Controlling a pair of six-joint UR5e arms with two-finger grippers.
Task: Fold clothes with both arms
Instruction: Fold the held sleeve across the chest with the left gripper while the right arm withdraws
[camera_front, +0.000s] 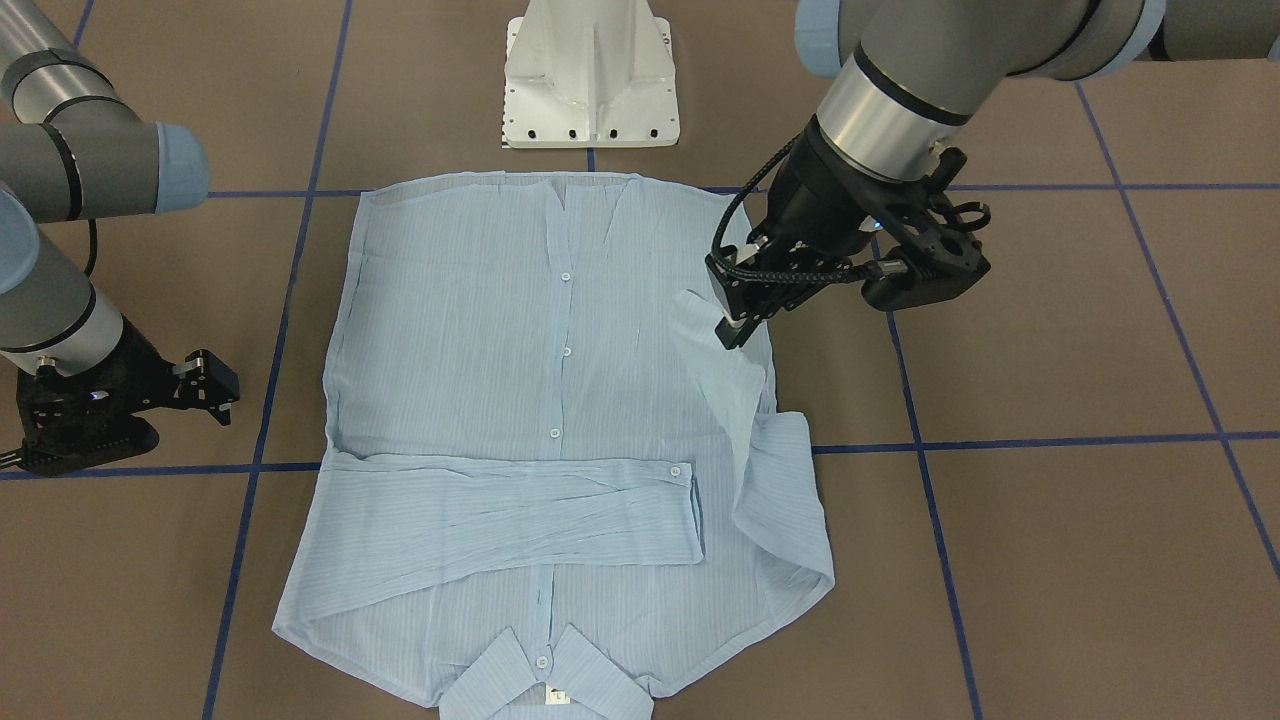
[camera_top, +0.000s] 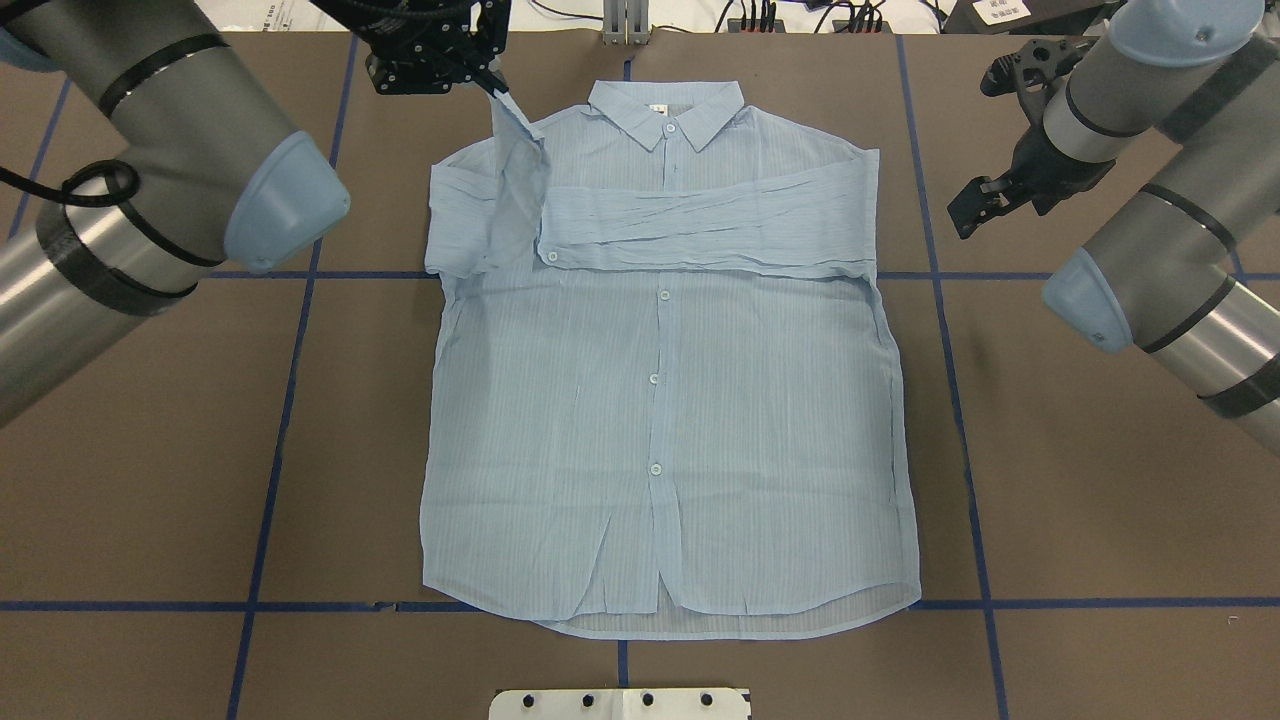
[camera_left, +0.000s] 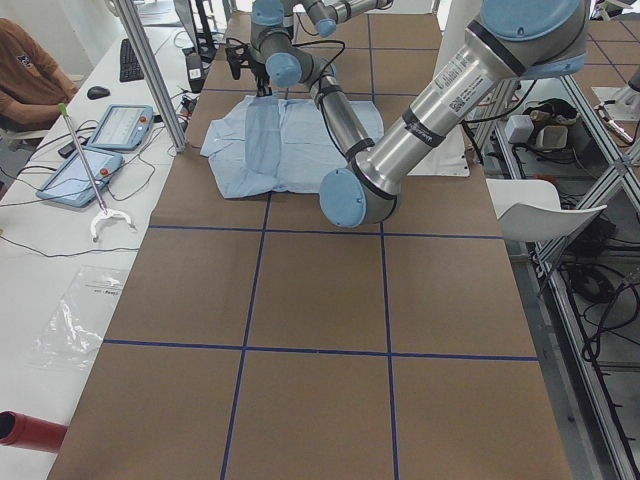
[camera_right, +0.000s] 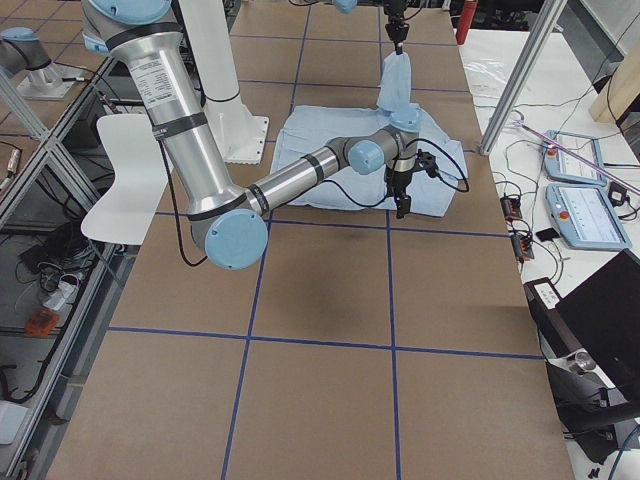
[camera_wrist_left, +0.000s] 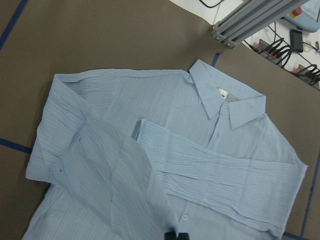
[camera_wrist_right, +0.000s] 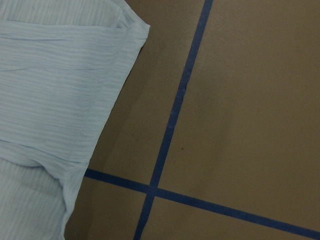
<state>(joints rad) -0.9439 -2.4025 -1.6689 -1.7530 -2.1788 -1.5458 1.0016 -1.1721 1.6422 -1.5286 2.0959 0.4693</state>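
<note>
- left gripper (camera_front: 733, 333): jaws clamped on the cuff end of one sleeve (camera_front: 748, 405), holding it up off the table (camera_front: 1050, 330) so it hangs down to the shoulder
- right gripper (camera_front: 215, 385): can't tell if the jaws are apart or together; it's off to the shirt's other side, not touching it
- one shirt (camera_top: 660, 420), flat and face up in the middle of the table, collar (camera_top: 668, 108) at the far end from the robot
- two sleeves: the other sleeve (camera_front: 500, 510) lies folded straight across the chest
- five buttons showing: four down the front, one on the folded cuff
- two arms, one white base (camera_front: 590, 80)
</note>
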